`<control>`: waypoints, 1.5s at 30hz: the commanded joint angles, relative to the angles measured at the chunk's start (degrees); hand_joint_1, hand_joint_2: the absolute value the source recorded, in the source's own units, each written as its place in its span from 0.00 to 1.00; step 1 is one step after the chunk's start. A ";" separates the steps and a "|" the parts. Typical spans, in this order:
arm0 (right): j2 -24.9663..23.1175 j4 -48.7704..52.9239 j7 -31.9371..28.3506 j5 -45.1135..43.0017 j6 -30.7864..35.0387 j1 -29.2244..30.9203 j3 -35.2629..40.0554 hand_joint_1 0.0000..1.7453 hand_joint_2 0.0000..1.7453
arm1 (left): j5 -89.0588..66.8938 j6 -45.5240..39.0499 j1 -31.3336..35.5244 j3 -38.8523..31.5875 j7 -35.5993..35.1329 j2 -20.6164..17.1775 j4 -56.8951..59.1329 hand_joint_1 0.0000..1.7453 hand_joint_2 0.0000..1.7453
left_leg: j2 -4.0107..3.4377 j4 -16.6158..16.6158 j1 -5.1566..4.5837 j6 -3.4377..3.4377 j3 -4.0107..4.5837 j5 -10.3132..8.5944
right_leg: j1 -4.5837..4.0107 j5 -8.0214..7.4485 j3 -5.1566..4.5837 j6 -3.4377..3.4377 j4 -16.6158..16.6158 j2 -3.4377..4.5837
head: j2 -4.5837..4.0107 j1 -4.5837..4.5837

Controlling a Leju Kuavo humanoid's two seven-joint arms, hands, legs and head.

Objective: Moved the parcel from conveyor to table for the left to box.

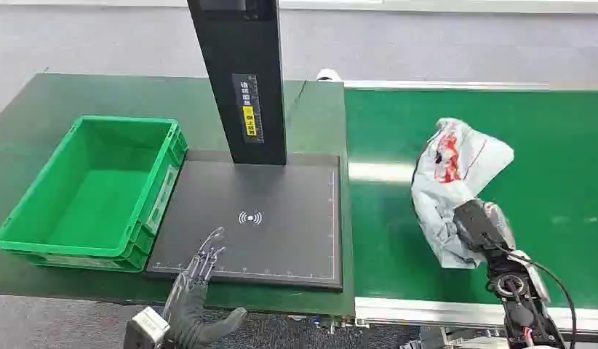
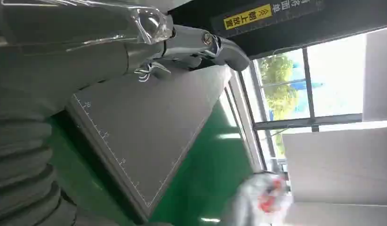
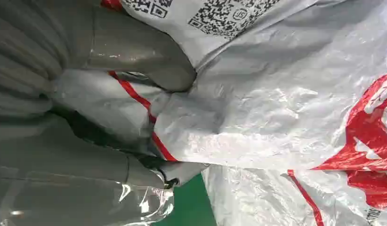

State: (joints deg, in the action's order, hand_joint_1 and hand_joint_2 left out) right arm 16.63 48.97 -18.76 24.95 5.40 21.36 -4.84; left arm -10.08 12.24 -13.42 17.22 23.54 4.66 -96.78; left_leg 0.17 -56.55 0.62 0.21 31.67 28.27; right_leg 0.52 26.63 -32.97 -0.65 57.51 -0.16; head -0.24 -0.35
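Two hands here: the right hand (image 1: 476, 222) grips the crumpled white-and-red parcel (image 1: 456, 163), which is above the green conveyor (image 1: 558, 145). The left hand (image 1: 198, 280) is spread, holding nothing, over the near edge of the black pad (image 1: 281, 240), beside the green bin (image 1: 92, 189).

Right hand (image 1: 479, 227) grips parcel (image 1: 456, 174) above conveyor (image 1: 558, 145); left hand (image 1: 198, 291) empty.

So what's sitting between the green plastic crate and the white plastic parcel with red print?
In the head view, the dark grey scanner pad with its black post lies between the crate and parcel.
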 commanded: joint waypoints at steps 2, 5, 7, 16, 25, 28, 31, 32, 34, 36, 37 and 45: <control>-8.94 15.63 -6.95 -16.45 3.04 -3.56 -13.96 1.00 1.00 | 0.07 -0.53 1.05 0.04 0.71 -0.36 2.48 0.00 1.00 | -0.05 0.05 -0.02 0.00 -0.03 0.00 | 0.02 -0.02 0.01 0.02 -0.04 0.05 | 0.00 0.00; -9.93 17.30 -7.89 -19.96 1.70 -3.52 -12.28 1.00 1.00 | 0.16 -0.43 1.41 0.44 0.95 -0.53 3.11 0.00 1.00 | -0.06 0.14 -0.05 -0.01 -0.10 -0.02 | 0.04 -0.03 0.06 0.04 -0.09 0.09 | 0.00 -0.02; -10.35 17.70 -7.13 -21.16 -0.98 -2.97 -9.61 1.00 1.00 | 0.17 -0.11 1.83 0.58 0.96 -0.48 3.49 0.00 1.00 | -0.11 0.08 -0.05 0.00 -0.05 0.00 | 0.05 -0.04 -0.01 0.04 -0.03 0.14 | 0.00 -0.02; -11.16 16.50 -4.59 -23.45 -14.05 -0.83 13.09 1.00 1.00 | -0.38 0.92 3.90 0.80 2.01 -0.99 6.33 0.00 1.00 | -0.41 0.10 0.01 0.02 -0.15 0.01 | -0.02 -0.09 0.00 0.05 -0.04 0.37 | 0.00 0.00; -10.85 1.68 -2.41 -25.70 -26.79 9.82 29.53 1.00 1.00 | -0.28 1.71 5.52 1.48 3.30 -1.96 8.96 0.00 1.00 | -0.48 0.14 -0.01 0.01 -0.17 -0.04 | 0.01 -0.12 0.03 0.05 -0.07 0.40 | 0.00 -0.02; -10.87 -1.96 -1.43 -25.97 -28.34 12.40 33.04 1.00 1.00 | -0.18 2.10 5.96 1.52 3.32 -1.98 9.31 0.00 1.00 | -0.39 0.10 -0.01 0.02 -0.13 -0.04 | 0.00 -0.10 0.02 0.04 -0.03 0.31 | 0.00 -0.02; -11.11 -4.02 0.46 -24.23 -27.88 13.86 35.38 1.00 1.00 | -0.29 1.90 5.95 1.56 3.19 -1.86 9.10 0.00 1.00 | -0.27 0.08 0.01 0.01 -0.11 -0.04 | -0.01 -0.06 0.04 0.04 -0.03 0.20 | 0.00 -0.02; -11.35 -5.25 0.92 -23.77 -26.96 14.73 36.35 1.00 1.00 | -0.34 1.69 5.87 1.54 3.01 -1.82 8.98 0.00 1.00 | -0.31 0.12 -0.01 0.01 -0.14 -0.06 | 0.00 -0.08 0.04 0.05 -0.05 0.23 | 0.00 -0.02; -12.11 -8.67 2.27 -22.92 -25.50 17.13 38.54 1.00 1.00 | -0.42 1.11 5.41 1.58 2.62 -1.97 8.33 0.00 1.00 | -0.35 0.12 -0.02 0.01 -0.14 -0.05 | 0.02 -0.08 0.02 0.05 -0.05 0.27 | 0.00 -0.02; -12.90 -11.86 3.24 -22.71 -24.42 19.51 40.39 1.00 1.00 | -0.24 0.63 4.85 1.62 2.41 -2.36 7.53 0.00 1.00 | -0.44 0.14 -0.02 0.01 -0.17 -0.04 | 0.01 -0.10 0.03 0.05 -0.06 0.36 | 0.00 -0.02; -13.23 -12.89 3.71 -22.71 -24.87 20.30 40.98 1.00 1.00 | -0.19 0.48 4.70 1.54 2.35 -2.35 7.27 0.00 1.00 | -0.38 0.07 -0.03 0.01 -0.12 -0.03 | 0.02 -0.07 -0.01 0.04 0.01 0.31 | 0.00 -0.02; -14.25 -16.06 1.95 -25.15 -28.73 22.29 43.30 0.00 1.00 | 0.03 0.24 4.98 1.35 2.08 -2.51 7.29 0.00 1.00 | -0.24 0.05 0.00 0.01 -0.06 -0.04 | 0.00 -0.04 -0.01 0.03 0.01 0.17 | 0.00 -0.02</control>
State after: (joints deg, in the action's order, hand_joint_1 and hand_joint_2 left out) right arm 4.13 41.94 -15.10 1.38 -21.55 38.54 33.09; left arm -10.12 12.66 -8.87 17.73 25.99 3.74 -91.21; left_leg 0.03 -56.54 0.65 0.22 31.65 28.23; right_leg 0.50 26.62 -32.98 -0.63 57.54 -0.09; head -0.24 -0.37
